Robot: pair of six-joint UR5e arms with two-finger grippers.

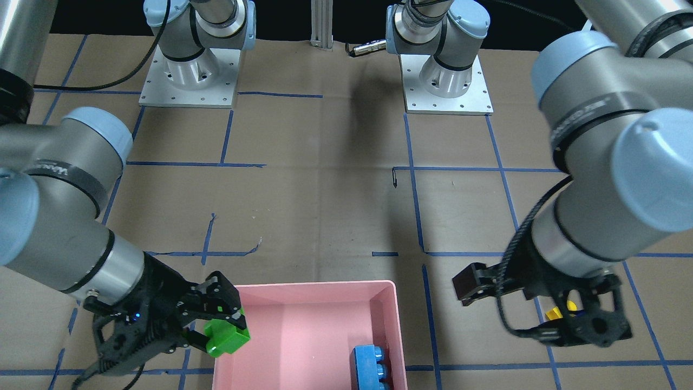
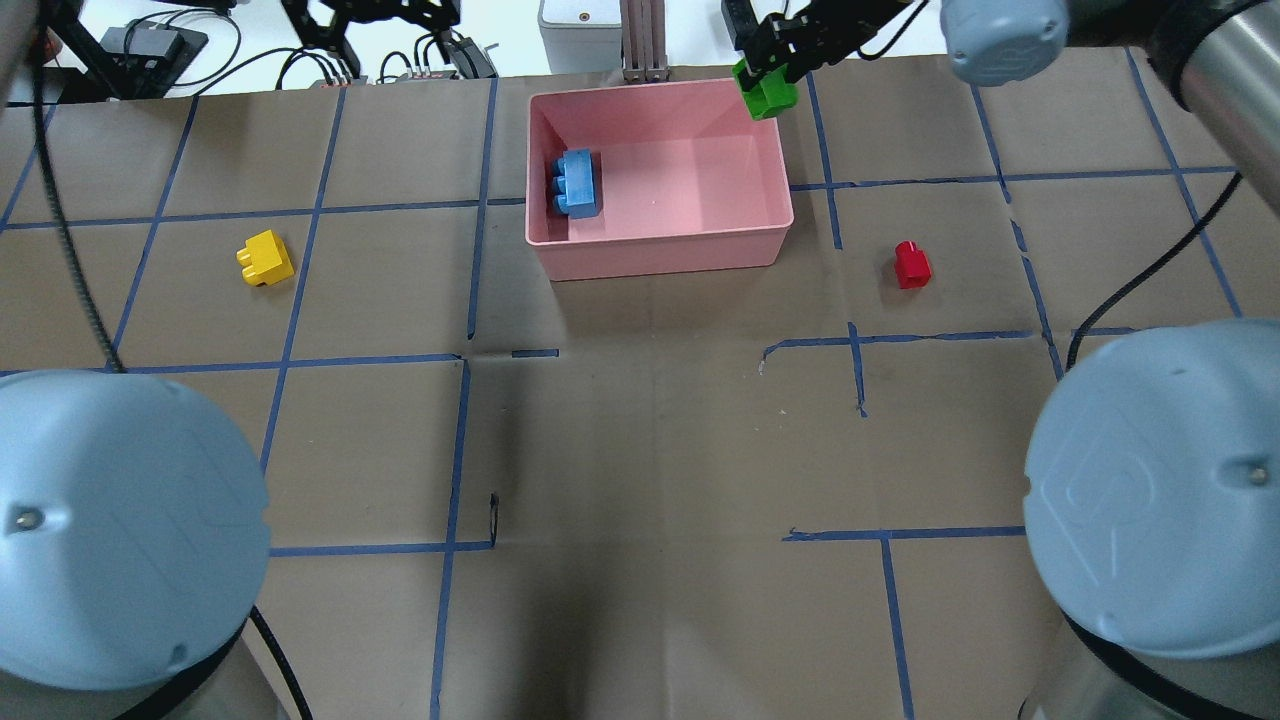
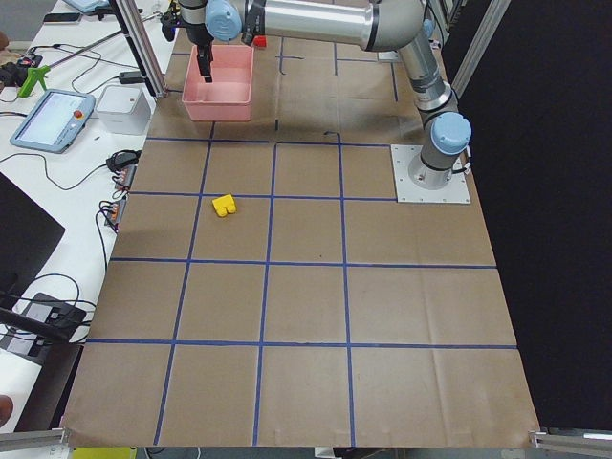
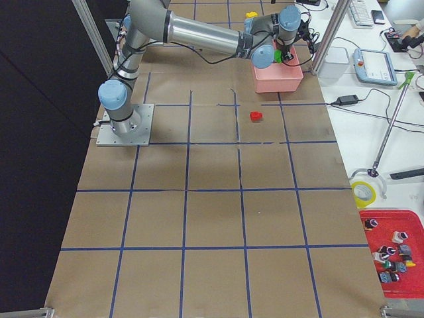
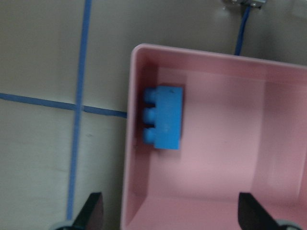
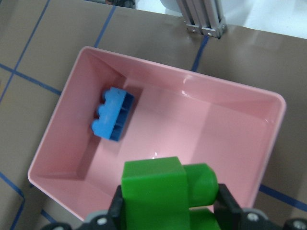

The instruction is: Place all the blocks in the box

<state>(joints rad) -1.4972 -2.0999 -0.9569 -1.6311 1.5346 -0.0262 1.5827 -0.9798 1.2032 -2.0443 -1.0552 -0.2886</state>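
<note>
Pink box [image 2: 660,255]: light-blue brick [image 2: 577,183] laid inside, studs against left wall. Green brick [image 2: 767,95] held over far right corner. Yellow brick [image 2: 265,259] and red brick [image 2: 911,265] seen outside, opposite sides.

Brown table [image 2: 640,450] with blue tape grid [image 3: 287,344]; teach pendant [image 3: 53,121], red parts bin [image 4: 397,222]

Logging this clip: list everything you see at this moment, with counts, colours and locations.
table: one, brown paper with a blue tape grid, under everything
box: one, pink, far middle of the table
blue brick: one, light blue, inside the box by its left wall
green brick: one, green, held above the box's far right corner
yellow brick: one, yellow, on the table left of the box
red brick: one, red, on the table right of the box
red tray: one, red, on the white bench beyond the table, holding small parts
left end effector: one, black, open, over the box's left wall
right end effector: one, black, shut on the green brick
</note>
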